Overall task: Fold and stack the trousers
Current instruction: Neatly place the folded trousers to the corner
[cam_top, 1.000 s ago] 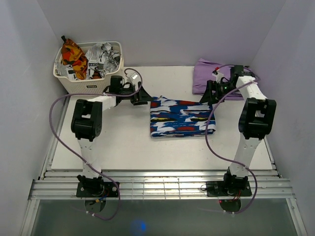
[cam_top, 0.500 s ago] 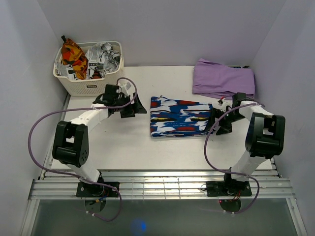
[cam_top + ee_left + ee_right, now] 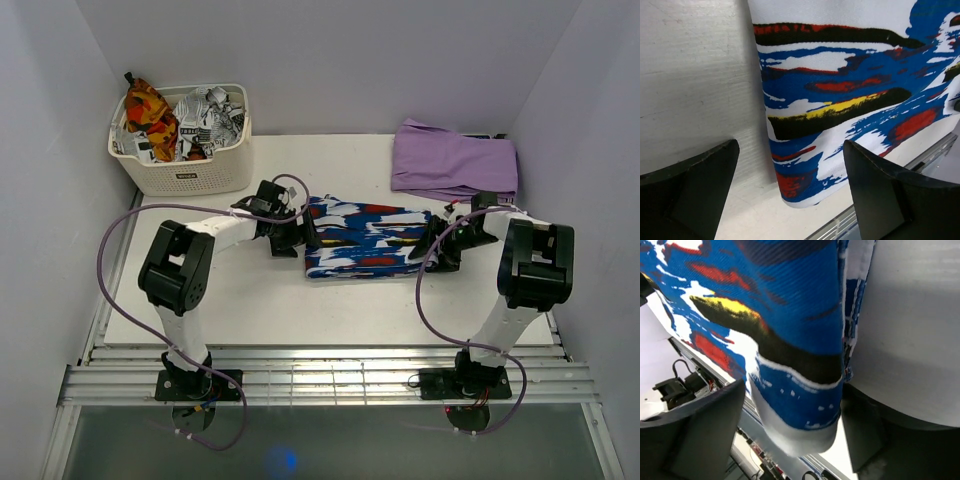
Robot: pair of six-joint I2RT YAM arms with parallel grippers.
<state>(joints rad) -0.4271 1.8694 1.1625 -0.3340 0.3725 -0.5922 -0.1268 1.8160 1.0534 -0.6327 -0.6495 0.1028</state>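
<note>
We cannot read the small dark label [image 3: 187, 176] on the basket [image 3: 228, 168]. Our left gripper [image 3: 297, 236] and right gripper [image 3: 436, 246] both gape wide at opposite ends of the folded trousers [image 3: 370, 240] lying mid-table [image 3: 250, 290], gripping nothing.

Both arms stretched low, grippers facing inward toward each other

The white-and-black jointed left arm [image 3: 225, 228] folds at its black elbow and runs rightward, ending in the black two-finger left gripper [image 3: 296, 232], whose jaws stand wide apart in the left wrist view [image 3: 790, 155]. The matching white-and-black right arm [image 3: 500, 222] bends leftward from its elbow, and the black two-finger right gripper [image 3: 437, 245] is tipped down with its jaws likewise spread [image 3: 792, 400]
</note>
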